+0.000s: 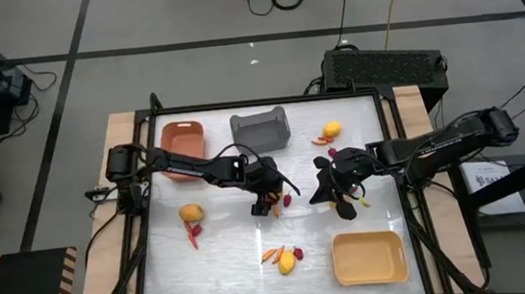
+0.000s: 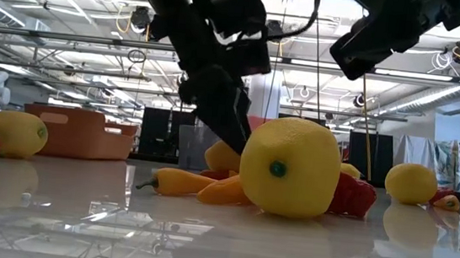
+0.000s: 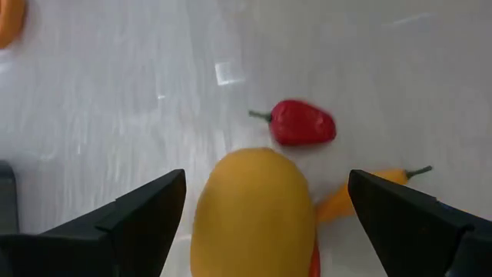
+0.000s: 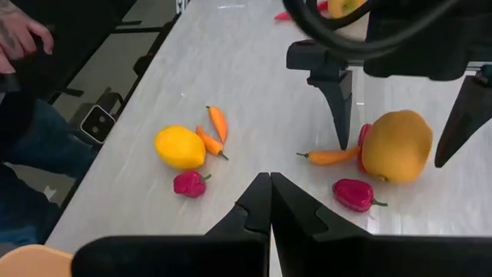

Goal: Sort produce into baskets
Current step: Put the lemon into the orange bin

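Observation:
A yellow-orange fruit (image 3: 254, 219) lies on the table's middle, with a red piece (image 3: 304, 123) and a slim orange pepper (image 3: 373, 185) close beside it. My left gripper (image 1: 270, 204) is down over this fruit, open. One finger (image 4: 338, 108) stands on each side of the fruit and neither touches it. My right gripper (image 4: 270, 178) hovers shut a little to the right (image 1: 330, 196), above the table and holding nothing. The orange-brown basket (image 1: 183, 140) and the dark grey basket (image 1: 261, 130) stand at the far edge. The pale yellow basket (image 1: 370, 257) sits near right.
More produce lies in groups: a yellow fruit (image 1: 191, 213) with red pieces at the left, a fruit with peppers (image 1: 286, 259) near the front edge, and another fruit (image 1: 332, 130) near the far edge, a little right of the middle. A person's hand (image 4: 23, 35) shows beyond the table edge.

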`<state>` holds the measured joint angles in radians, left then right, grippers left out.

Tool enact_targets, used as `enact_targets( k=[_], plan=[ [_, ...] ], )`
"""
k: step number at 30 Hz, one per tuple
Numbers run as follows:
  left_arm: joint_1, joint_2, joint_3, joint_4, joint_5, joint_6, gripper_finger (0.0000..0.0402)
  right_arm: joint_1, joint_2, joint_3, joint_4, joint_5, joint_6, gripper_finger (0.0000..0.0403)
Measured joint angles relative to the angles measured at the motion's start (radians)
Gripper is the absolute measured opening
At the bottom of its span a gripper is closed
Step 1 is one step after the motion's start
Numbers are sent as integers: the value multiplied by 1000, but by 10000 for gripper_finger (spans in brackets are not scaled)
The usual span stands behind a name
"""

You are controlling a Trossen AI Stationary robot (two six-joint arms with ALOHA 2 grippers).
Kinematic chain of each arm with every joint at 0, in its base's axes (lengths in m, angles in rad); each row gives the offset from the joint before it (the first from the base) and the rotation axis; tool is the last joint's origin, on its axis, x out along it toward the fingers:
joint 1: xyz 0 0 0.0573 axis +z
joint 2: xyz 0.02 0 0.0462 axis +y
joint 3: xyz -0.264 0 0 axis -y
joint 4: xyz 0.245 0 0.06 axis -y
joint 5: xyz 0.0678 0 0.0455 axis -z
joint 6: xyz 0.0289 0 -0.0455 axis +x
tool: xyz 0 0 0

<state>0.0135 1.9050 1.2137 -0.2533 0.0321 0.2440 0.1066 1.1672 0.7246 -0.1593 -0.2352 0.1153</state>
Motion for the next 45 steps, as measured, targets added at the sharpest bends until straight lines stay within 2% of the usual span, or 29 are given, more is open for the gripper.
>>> enact_targets(
  k=[12, 24, 29, 32, 37, 45],
  plan=[
    [17, 14, -1, -39, -30, -1, 365, -8, 10, 0, 8, -1, -7, 0],
    [21, 14, -1, -44, -15, -2, 266, -16, 10, 0, 13, -1, -7, 0],
    [21, 5, -1, -49, -14, -3, 249, -15, 10, 0, 13, -1, -7, 0],
    [26, -39, -2, -93, -11, -30, 247, -15, 9, 0, 12, -1, -7, 0],
    [66, -185, -2, -193, -17, -96, 246, -16, 9, 0, 15, 2, -13, 0],
    [202, -440, -4, -477, -111, -217, 245, -28, 9, 0, 28, 8, -48, 0]
  ],
)
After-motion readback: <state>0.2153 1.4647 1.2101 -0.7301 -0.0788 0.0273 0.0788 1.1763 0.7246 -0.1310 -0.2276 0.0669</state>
